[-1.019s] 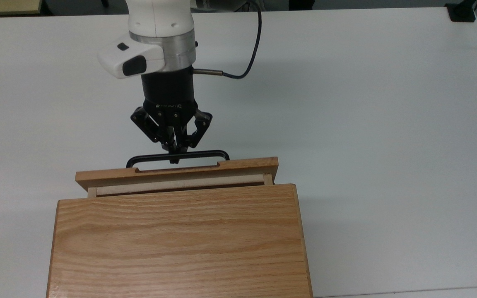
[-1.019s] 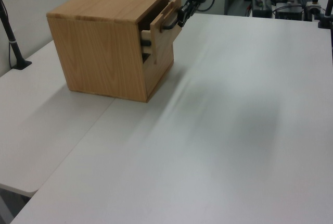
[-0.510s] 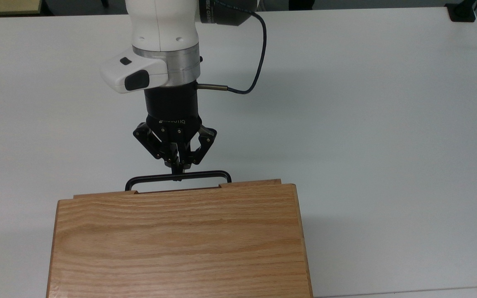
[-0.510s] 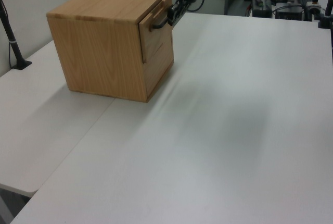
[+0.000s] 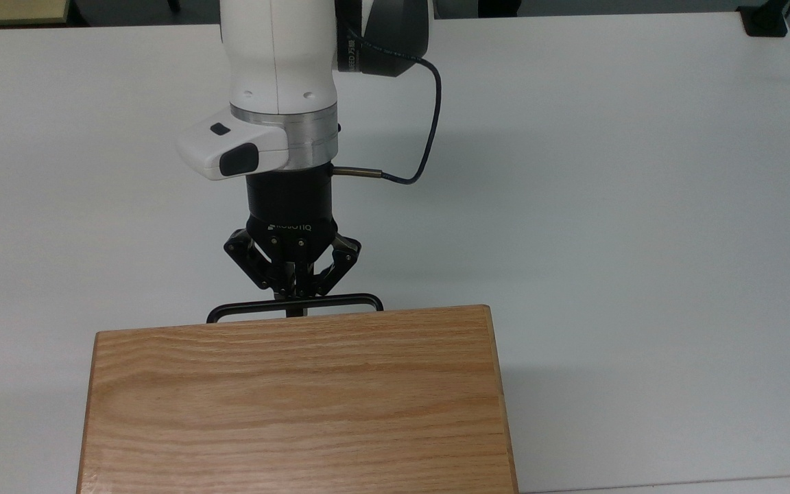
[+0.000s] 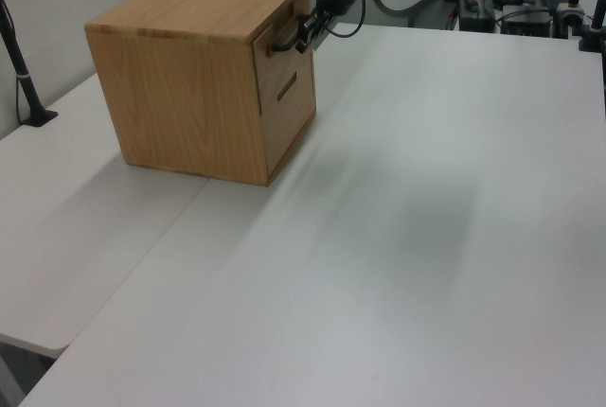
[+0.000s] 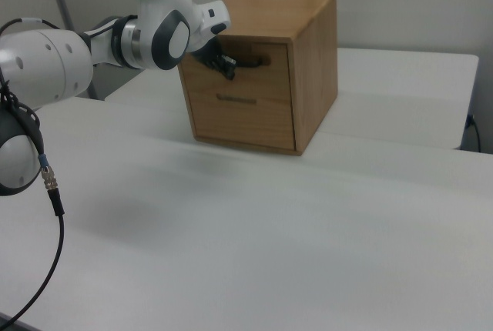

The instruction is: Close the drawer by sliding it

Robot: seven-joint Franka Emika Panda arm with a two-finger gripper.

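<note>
Drawer (image 6: 287, 55) travel looks finished from where I sit. A second ago its front panel and a strip of pale side wall stood out past the cabinet (image 5: 297, 401); half a second ago only a sliver of panel showed; now, in the top view, I see nothing of it but the black handle (image 5: 293, 302) poking out from under the cabinet's top edge. The left and right views both show the upper front flush with the one below it — as far as I can judge at this angle. My gripper (image 5: 293, 296) has followed the push in and its fingers are pinched together on the middle of the handle bar. So the slide seems done; what remains for me is letting go and backing off over the white surface (image 5: 607, 206).
</note>
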